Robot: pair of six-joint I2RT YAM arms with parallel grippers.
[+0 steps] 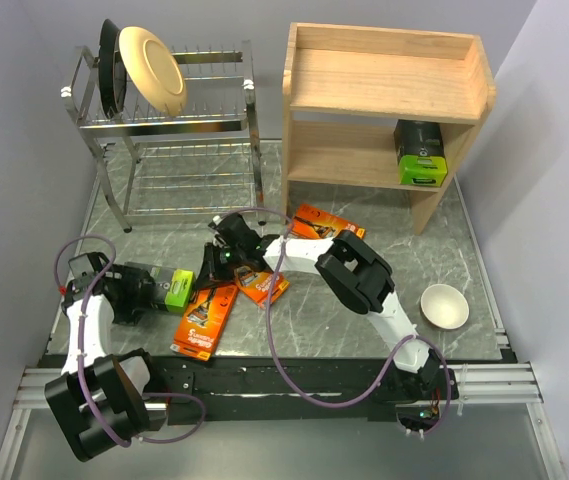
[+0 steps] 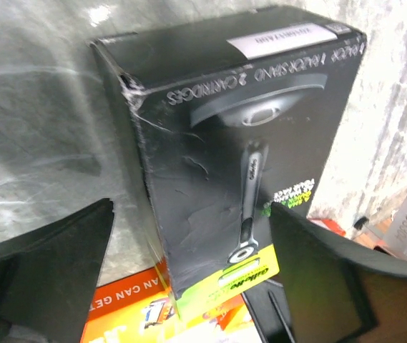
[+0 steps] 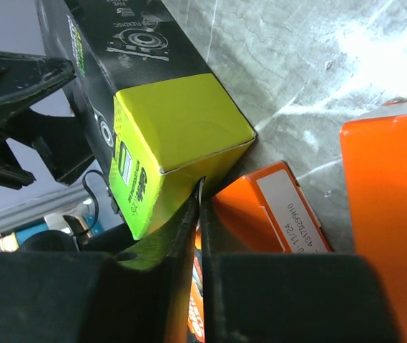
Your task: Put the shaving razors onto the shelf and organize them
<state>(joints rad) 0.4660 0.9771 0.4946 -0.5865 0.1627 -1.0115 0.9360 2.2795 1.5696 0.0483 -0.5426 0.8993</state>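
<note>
While both arms reach over the table's [image 1: 364,310] near-left part:
Left claw [image 1: 142,290]: apart, straddling a black razor pack [image 2: 239,150]
Right claw [image 1: 226,250]: pressed together, by the lime end
Orange packs [image 1: 204,320]: three on the table
Shelf [image 1: 384,95]: far-right corner, second black pack [image 1: 421,152] on lower tier

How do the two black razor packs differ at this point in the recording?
The black pack on the shelf sits in the wooden shelf's lower tier, untouched; the black pack on the table lies between the left gripper's open fingers. The shelved one shows its lime-green end forward; the other's points right, toward the orange packs. Both are black with a green end.
</note>
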